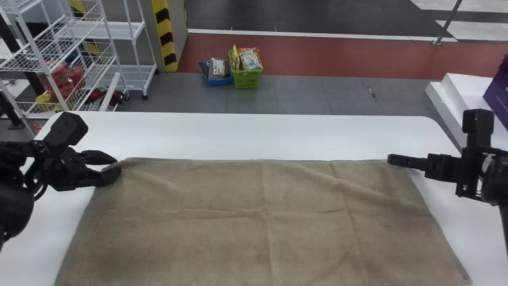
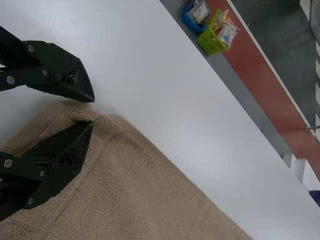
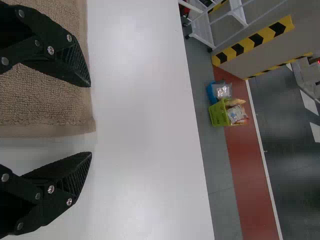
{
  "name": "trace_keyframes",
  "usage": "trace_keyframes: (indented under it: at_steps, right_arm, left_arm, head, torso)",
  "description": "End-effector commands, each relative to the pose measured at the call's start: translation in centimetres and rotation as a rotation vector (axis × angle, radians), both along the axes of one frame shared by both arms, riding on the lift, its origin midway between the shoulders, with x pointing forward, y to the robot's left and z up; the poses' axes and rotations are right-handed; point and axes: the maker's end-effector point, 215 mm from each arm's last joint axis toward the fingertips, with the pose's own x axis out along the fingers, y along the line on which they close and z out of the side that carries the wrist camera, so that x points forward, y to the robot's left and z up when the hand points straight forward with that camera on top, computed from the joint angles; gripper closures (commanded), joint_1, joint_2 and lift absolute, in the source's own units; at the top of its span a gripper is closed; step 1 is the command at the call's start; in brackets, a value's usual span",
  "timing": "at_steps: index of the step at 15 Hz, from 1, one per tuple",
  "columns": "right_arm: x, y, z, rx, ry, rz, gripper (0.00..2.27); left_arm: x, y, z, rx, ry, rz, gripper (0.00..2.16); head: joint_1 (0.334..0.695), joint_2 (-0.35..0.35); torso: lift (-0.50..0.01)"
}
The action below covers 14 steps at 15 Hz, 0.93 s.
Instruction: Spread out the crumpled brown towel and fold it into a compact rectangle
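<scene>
Most of the brown towel (image 1: 238, 238) is lying flat on the table (image 1: 254, 135); jaws are gaping at far corners: left gripper (image 2: 93, 111) narrowly, right gripper (image 3: 91, 119) wide. Likely starting fold; next needs pinching both corners.

Left gripper (image 1: 116, 166) parted at towel (image 2: 130, 185) (rumpled there)

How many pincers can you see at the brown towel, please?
2. The left pincer is at the far left corner of the brown towel, and the right pincer is at its far right corner, both open.
</scene>
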Motion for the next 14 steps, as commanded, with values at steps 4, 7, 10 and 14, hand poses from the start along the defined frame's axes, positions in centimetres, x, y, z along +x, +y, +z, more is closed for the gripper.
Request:
trace_keyframes:
  at_steps: [4,7,10,14]
  right_arm:
    - [-0.03,-0.20,-0.35,-0.012,0.019,-0.001,0.59]
    - [0.22,0.19,-0.13,-0.015,0.019,0.009,0.73]
    - [0.28,0.46,-0.14,-0.012,0.021,0.011,0.80]
    - [0.07,0.65,-0.57,-0.012,0.040,0.019,0.80]
  left_arm:
    - [-0.32,-0.16,-0.19,-0.001,0.002,-0.015,0.71]
    - [-0.55,-0.09,-0.39,0.004,0.002,-0.021,0.71]
    - [-0.66,0.14,-0.43,0.005,0.005,-0.019,0.71]
    - [-0.73,0.24,-0.47,0.008,0.002,-0.021,0.71]
  head:
    - [0.695,-0.045]
    - [0.695,-0.045]
    - [0.695,-0.042]
    - [0.695,-0.037]
  torso:
    - [-0.127]
    - [-0.127]
    - [-0.127]
    - [-0.127]
